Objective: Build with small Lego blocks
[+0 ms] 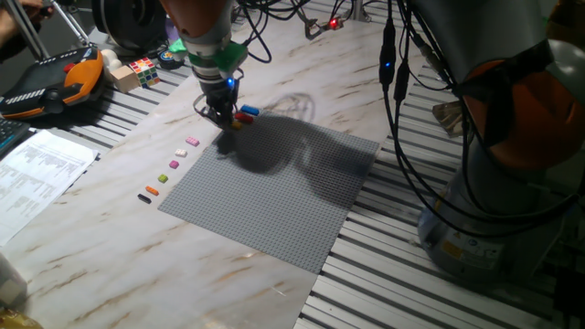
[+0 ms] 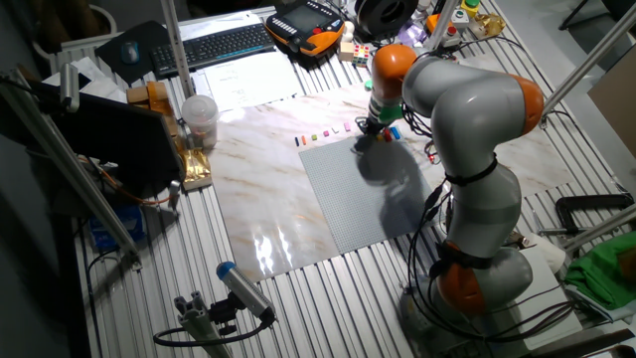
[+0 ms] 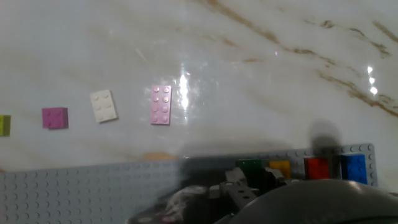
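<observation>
Gripper (image 1: 220, 117) hangs low at the far corner of the grey baseplate (image 1: 274, 196), its fingers too hidden by the hand to tell whether they are apart or together. Along the baseplate's left edge a row of small Lego blocks (image 1: 174, 164) lies on the marble bench (image 1: 110, 219), black nearest, pink farthest. Just right of the gripper sit yellow, red and blue blocks (image 1: 248, 112). At far left a printed sheet (image 1: 37, 178) lies beside an orange-and-black teach pendant.
</observation>
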Motion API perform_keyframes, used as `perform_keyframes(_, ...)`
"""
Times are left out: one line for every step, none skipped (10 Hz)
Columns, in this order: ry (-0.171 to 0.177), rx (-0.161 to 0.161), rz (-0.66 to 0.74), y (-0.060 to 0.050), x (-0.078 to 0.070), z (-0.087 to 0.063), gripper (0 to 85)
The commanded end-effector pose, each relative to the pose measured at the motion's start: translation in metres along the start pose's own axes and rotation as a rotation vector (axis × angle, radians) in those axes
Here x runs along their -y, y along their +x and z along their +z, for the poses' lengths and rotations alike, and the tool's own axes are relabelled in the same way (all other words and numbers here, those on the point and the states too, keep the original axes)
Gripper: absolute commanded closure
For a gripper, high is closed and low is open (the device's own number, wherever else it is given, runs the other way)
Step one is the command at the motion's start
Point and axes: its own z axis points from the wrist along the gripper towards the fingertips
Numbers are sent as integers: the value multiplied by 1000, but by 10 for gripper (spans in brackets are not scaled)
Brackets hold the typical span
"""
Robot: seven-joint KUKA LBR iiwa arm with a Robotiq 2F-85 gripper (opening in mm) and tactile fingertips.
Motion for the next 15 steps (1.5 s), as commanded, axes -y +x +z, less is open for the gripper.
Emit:
perform_keyframes(0, -6, 0, 1, -1, 1, 843)
perform_keyframes(-1, -7, 0, 2, -3, 2, 843)
perform_keyframes(-1, -7, 0, 4, -5, 4, 843)
perform_keyframes(-4, -7, -1, 6, -7, 6, 843)
perform_keyframes(-9, -6, -2, 7, -6, 8, 843)
perform_keyframes(-11, -3, -5, 8, -5, 10, 843)
perform_keyframes(-12, -3, -5, 8, -5, 11, 843)
perform_keyframes(-14, -3, -7, 8, -4, 12, 843)
perform_keyframes(-15, -3, -8, 8, -4, 13, 843)
perform_keyframes(-15, -3, -8, 8, -4, 13, 843)
perform_keyframes(-15, -3, -7, 7, -5, 13, 843)
perform_keyframes(-17, -5, -7, 7, -5, 14, 843)
perform_keyframes(-17, -5, -5, 7, -5, 15, 843)
perform_keyframes(-17, -5, -5, 7, -5, 15, 843)
perform_keyframes(-18, -5, -3, 7, -5, 16, 843)
